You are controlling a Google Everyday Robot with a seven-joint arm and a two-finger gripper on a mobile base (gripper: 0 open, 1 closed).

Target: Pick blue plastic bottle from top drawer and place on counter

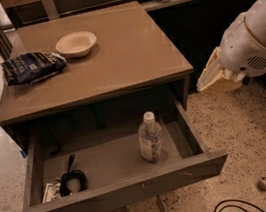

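Hovering pincer beside counter, grip unclear | bottle upright in drawer | speckled floor

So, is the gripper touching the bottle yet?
Apart. Camera view: the gripper hangs right of the counter, well away from the bottle standing in the drawer.

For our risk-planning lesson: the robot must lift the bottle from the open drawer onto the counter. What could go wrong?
The gripper is right of the top drawer, beyond its side wall; coming in low, it might strike that wall. The blue plastic bottle stands upright and could topple if nudged.
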